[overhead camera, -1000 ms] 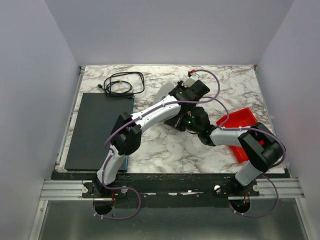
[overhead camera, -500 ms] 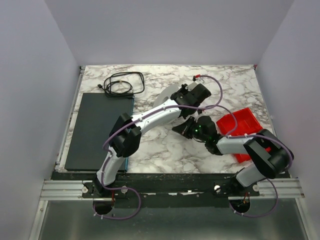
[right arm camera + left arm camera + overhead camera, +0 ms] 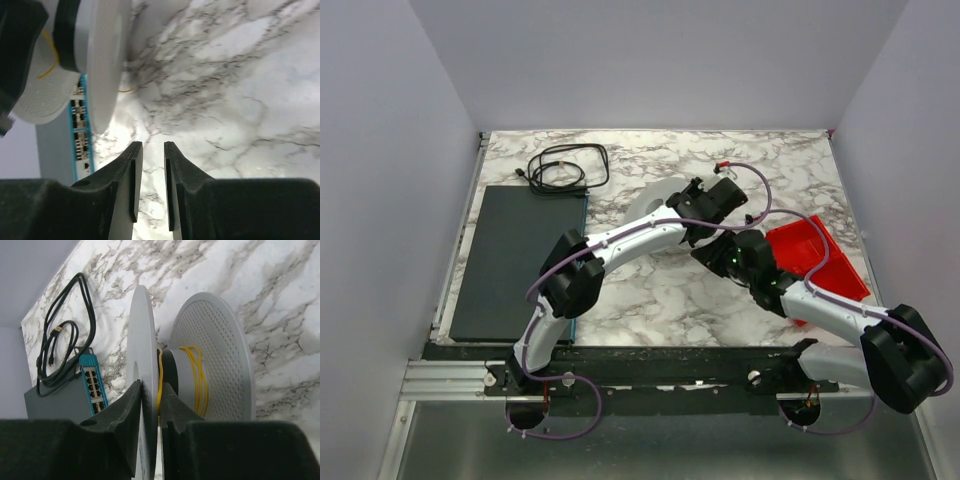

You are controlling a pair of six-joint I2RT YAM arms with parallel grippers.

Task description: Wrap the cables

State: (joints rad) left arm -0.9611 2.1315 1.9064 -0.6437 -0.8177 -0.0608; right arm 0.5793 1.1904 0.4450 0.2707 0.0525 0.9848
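Marble table (image 3: 620,290) below. My left gripper (image 3: 151,390) is clamped on the white reel (image 3: 137,340). A few turns of thin yellow wire (image 3: 197,375) sit on it. My right gripper (image 3: 149,170) is slightly apart, empty. A loose wire end (image 3: 126,90) lies nearby, so winding looks unfinished.

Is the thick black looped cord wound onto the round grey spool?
No, the black cord lies loose on the marble table; only thin yellow wire circles the hub of the grey spool.

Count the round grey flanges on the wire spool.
2. A solid grey disc flange clamped edge-on in the left gripper; a perforated grey disc flange across the hub, thin yellow wire wound between them. None seems hidden.
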